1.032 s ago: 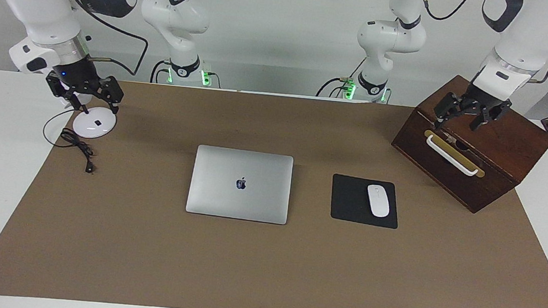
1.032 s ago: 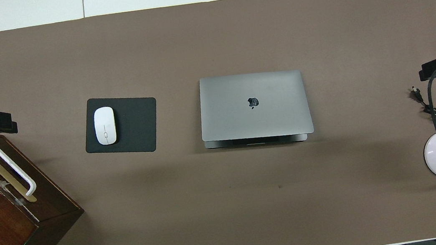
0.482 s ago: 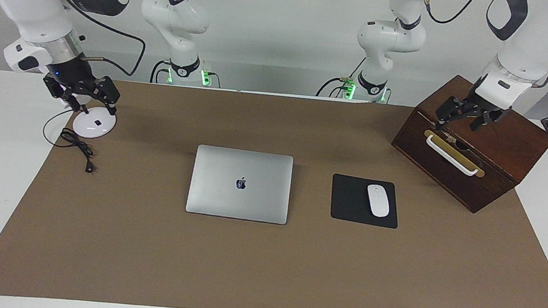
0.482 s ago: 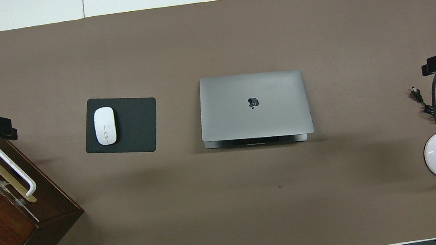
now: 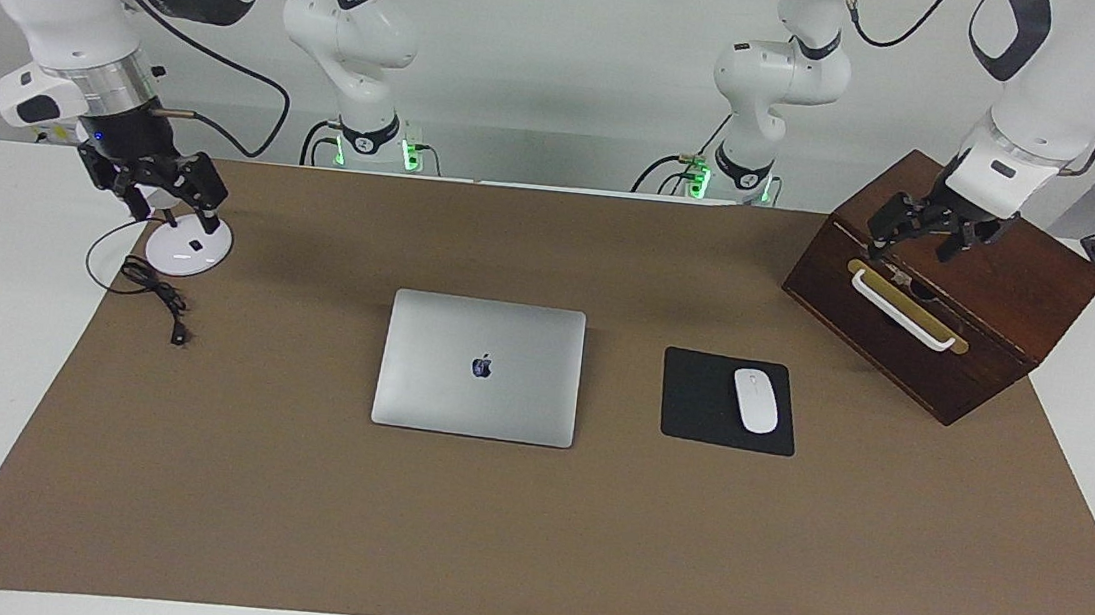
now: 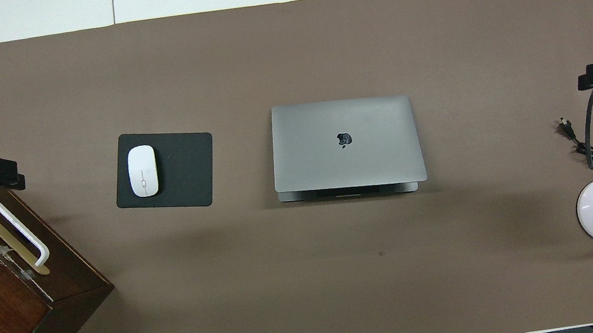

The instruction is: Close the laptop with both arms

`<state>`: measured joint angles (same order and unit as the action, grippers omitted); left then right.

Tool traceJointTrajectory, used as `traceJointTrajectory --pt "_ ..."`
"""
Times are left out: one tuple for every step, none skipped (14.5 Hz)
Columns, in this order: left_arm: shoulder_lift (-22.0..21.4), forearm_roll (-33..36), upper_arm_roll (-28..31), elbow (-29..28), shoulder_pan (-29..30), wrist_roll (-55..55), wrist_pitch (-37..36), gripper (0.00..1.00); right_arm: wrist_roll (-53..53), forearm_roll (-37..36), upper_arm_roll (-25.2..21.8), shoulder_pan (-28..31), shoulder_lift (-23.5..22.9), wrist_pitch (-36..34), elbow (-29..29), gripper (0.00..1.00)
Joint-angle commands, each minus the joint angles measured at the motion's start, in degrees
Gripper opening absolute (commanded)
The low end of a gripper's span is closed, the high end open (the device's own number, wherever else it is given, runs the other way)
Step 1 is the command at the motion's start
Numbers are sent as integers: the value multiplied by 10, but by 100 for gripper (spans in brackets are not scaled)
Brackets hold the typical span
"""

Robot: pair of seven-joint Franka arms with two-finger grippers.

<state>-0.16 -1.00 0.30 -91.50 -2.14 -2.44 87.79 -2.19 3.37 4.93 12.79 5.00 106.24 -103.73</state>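
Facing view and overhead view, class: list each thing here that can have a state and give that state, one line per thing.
Thin silver-grey metal laptop: lid down, flat on the brown mat.
Dark wooden box with white handle: shut.
Small white mouse: resting on the black mouse pad.
White round lamp base: cord unplugged, plug lying loose.
Left gripper: jaws open, empty, over the box.
Right gripper: jaws open, empty, over the lamp base.
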Motion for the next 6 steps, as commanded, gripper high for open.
traceJointTrajectory --pt "-6 8 -4 -8 5 -5 0 100 14 12 -2 9 18 6 -23 100" --pt "-6 7 -4 -8 5 -5 1 100 24 12 -4 11 27 6 -29 100" --pt "-6 7 -4 -8 5 -5 1 100 24 12 -4 18 36 7 -37 100" --pt "-6 7 -4 -8 5 -5 2 100 21 12 -4 21 44 12 -38 100" --pt "-6 7 -4 -8 5 -5 1 100 21 12 -5 25 43 18 -38 100" --pt "-6 7 -4 -8 5 -5 1 100 23 11 -5 33 43 29 -38 100"
